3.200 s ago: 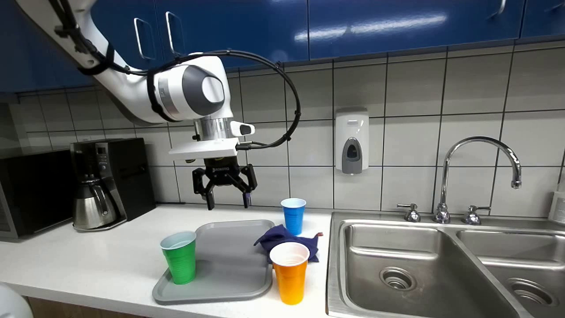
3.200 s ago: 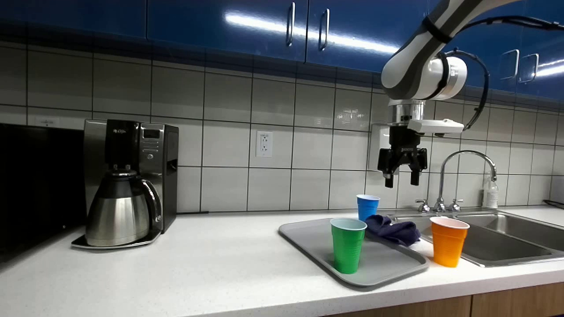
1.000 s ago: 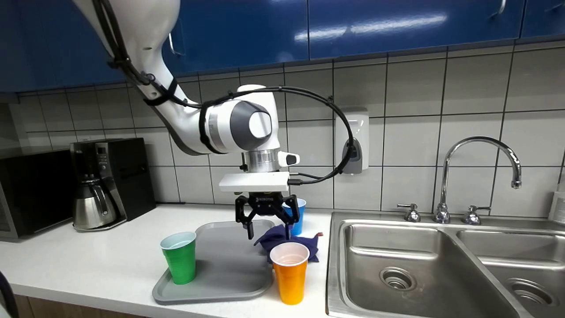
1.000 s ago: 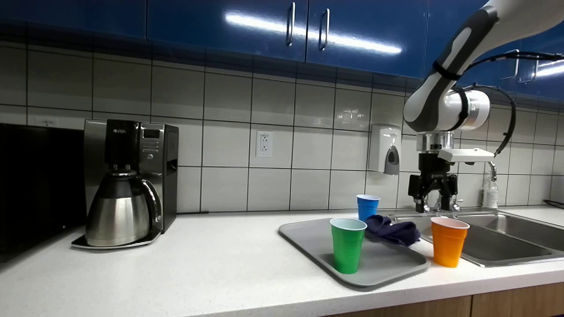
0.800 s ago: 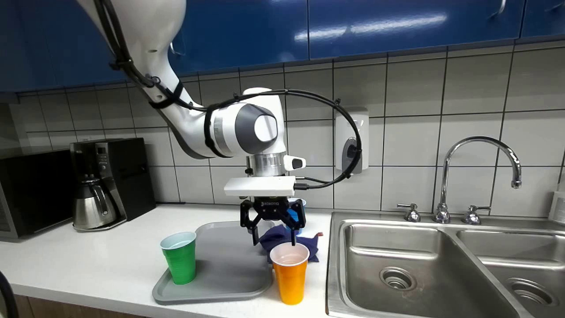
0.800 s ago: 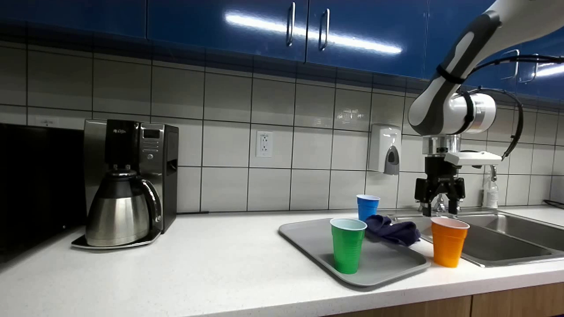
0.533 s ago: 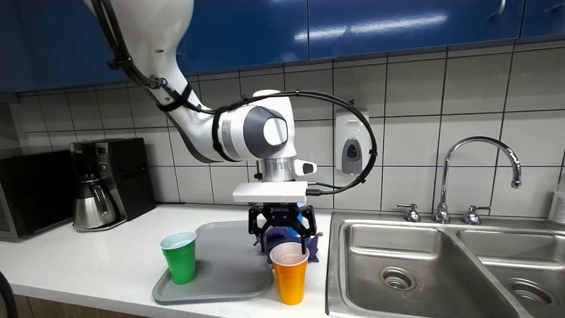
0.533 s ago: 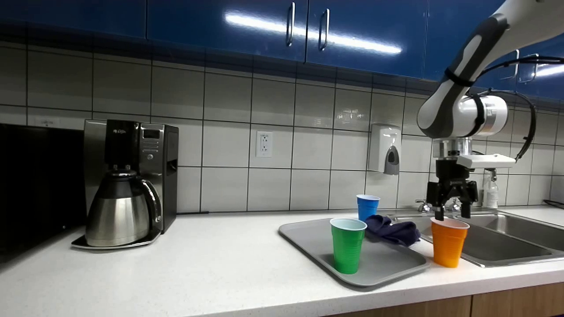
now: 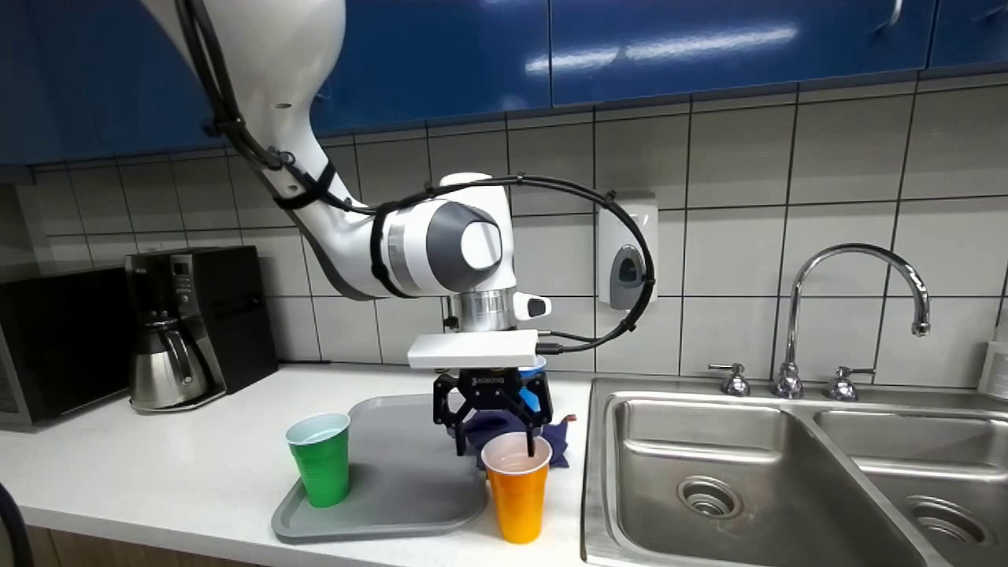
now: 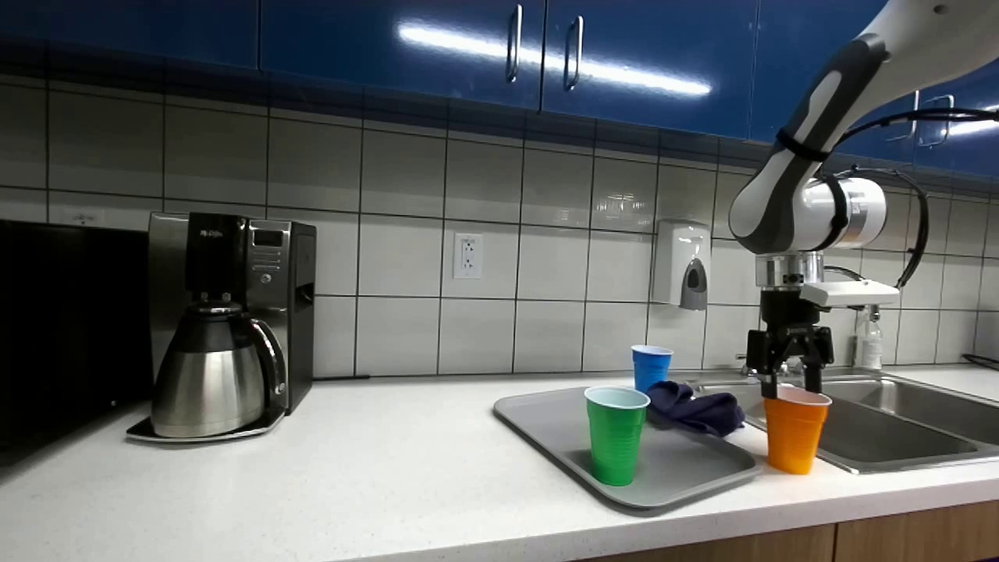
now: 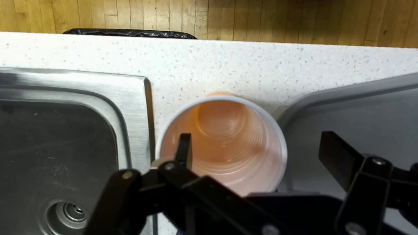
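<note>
My gripper [image 9: 495,451] stands open above an orange cup [image 9: 520,504], holding nothing. In the wrist view one finger [image 11: 184,147] overlaps the mouth of the orange cup [image 11: 225,124]. The opposite finger [image 11: 339,158] lies outside the cup's rim, over the grey tray [image 11: 356,104]. Whether a fingertip dips inside the cup or hovers over it, I cannot tell. The cup is upright on the counter between tray and sink. A green cup [image 10: 615,441] stands on the tray. Behind the gripper are a crumpled navy cloth [image 10: 698,411] and a blue cup [image 10: 652,368], partly hidden in an exterior view.
The steel sink [image 9: 596,472] lies right beside the orange cup, with a curved faucet [image 9: 795,315] behind it. A soap dispenser [image 9: 628,252] hangs on the tiled wall. A coffee maker [image 10: 226,328] stands at the far left. The counter's front edge [image 11: 261,42] is close to the cup.
Over about three seconds the gripper came down and rightward to the orange cup, staying open. In the last half second it shifted slightly left and lower. Cups, cloth and tray look unmoved.
</note>
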Motion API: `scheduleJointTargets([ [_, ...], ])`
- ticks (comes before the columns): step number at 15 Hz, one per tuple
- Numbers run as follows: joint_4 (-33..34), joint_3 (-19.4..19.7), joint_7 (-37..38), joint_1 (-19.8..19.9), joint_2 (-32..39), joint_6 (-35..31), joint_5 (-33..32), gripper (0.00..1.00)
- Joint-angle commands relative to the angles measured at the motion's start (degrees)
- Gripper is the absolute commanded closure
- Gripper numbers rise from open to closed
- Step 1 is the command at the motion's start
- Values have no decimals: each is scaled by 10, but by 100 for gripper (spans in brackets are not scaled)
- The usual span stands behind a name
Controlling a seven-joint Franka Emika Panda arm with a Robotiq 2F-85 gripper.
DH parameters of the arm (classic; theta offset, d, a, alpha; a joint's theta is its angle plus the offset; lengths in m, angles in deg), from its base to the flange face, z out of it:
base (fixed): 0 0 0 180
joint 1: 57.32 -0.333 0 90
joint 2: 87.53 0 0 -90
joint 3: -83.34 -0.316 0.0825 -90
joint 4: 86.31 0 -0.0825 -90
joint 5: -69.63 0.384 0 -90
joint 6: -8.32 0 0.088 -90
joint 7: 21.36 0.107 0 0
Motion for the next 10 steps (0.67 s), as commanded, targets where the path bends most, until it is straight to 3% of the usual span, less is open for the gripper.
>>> scheduleJointTargets([
  [1,4,-10,-3,0,8,-14,1,0],
  [10,4,-13,-7,0,12,-18,2,0],
])
